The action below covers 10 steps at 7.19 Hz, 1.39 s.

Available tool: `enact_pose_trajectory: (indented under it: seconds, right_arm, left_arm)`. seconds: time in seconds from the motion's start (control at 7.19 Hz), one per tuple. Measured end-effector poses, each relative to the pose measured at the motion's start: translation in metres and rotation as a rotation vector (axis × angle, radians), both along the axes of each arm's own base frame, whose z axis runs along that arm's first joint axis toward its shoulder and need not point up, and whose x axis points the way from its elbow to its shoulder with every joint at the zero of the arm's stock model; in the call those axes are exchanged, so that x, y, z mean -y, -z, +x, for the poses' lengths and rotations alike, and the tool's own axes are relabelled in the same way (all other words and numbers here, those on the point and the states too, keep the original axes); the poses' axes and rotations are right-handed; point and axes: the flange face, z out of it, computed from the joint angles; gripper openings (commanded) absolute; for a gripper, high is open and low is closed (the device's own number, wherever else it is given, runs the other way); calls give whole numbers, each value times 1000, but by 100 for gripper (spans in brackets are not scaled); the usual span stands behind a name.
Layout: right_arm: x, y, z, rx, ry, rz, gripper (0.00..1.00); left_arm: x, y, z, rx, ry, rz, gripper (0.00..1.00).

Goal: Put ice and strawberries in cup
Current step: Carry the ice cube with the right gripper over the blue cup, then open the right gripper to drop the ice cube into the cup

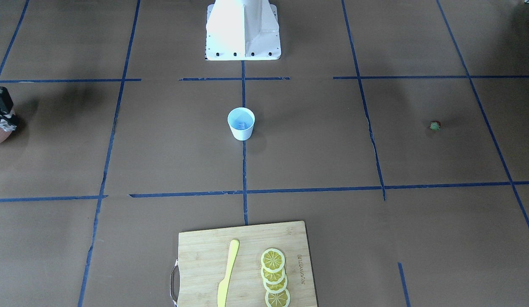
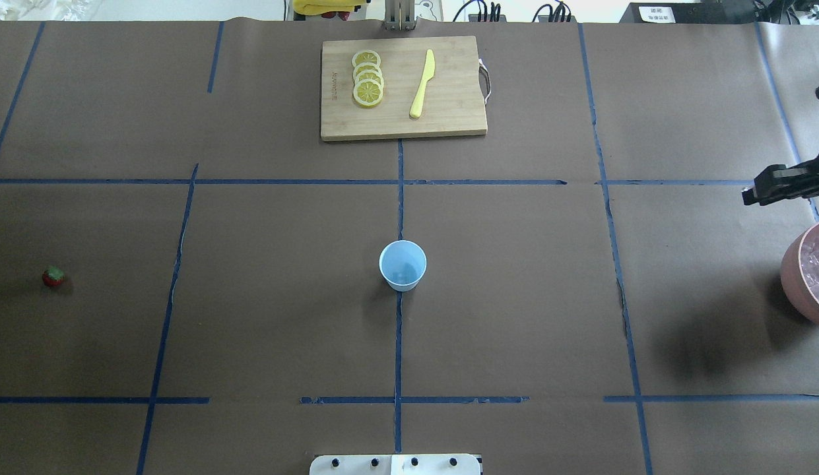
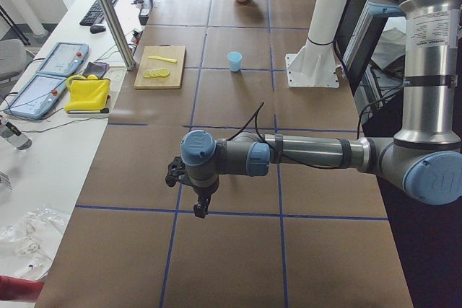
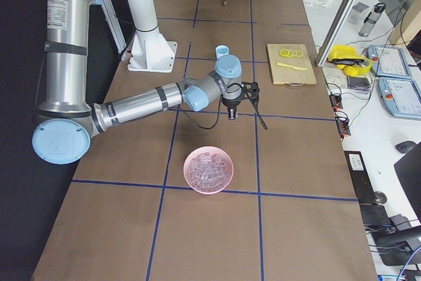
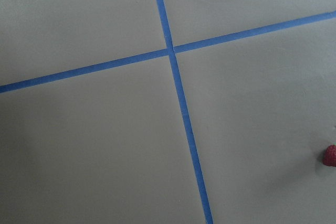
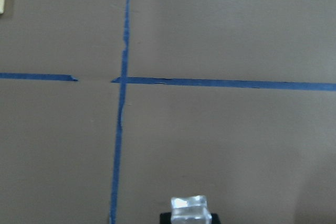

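Note:
The pale blue cup (image 2: pixel 402 265) stands upright at the table's middle and also shows in the front view (image 1: pixel 241 123), with one ice cube (image 1: pixel 241 125) inside. The small red strawberry (image 2: pixel 53 276) lies on the table far on my left, and at the right edge of the left wrist view (image 5: pixel 330 156). My right gripper (image 2: pixel 751 196) hovers beside the pink bowl and is shut on an ice cube (image 6: pixel 189 209). My left gripper (image 3: pixel 201 203) hangs above the table near the strawberry's end. It shows only in the left side view, so I cannot tell whether it is open or shut.
The pinkish bowl (image 2: pixel 793 264) of ice cubes (image 4: pixel 209 169) sits at the table's right edge. A wooden cutting board (image 2: pixel 449 122) at the far side carries lemon slices (image 2: pixel 367 79) and a yellow knife (image 2: pixel 422 84). The white robot base (image 1: pixel 243 30) stands behind the cup.

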Motion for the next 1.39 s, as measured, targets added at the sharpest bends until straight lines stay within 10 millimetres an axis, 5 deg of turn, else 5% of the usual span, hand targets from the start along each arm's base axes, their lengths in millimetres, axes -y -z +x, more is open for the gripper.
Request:
enact_pose_trajectory:
  seconds: [0.42, 0.83, 1.11, 1.39]
  right_arm:
    - [10, 125, -130, -89, 39, 7, 0]
    - [-19, 244, -256, -105, 7, -32, 0]
    - [-33, 300, -332, -91, -38, -77, 0]
    - [-48, 323, -391, -119, -56, -101, 2]
  left_arm:
    - [1, 1, 1, 0, -1, 1, 100]
    - [2, 2, 1, 0, -2, 12, 100]
    - [2, 2, 1, 0, -2, 18, 100]
    - [2, 1, 1, 0, -2, 17, 100]
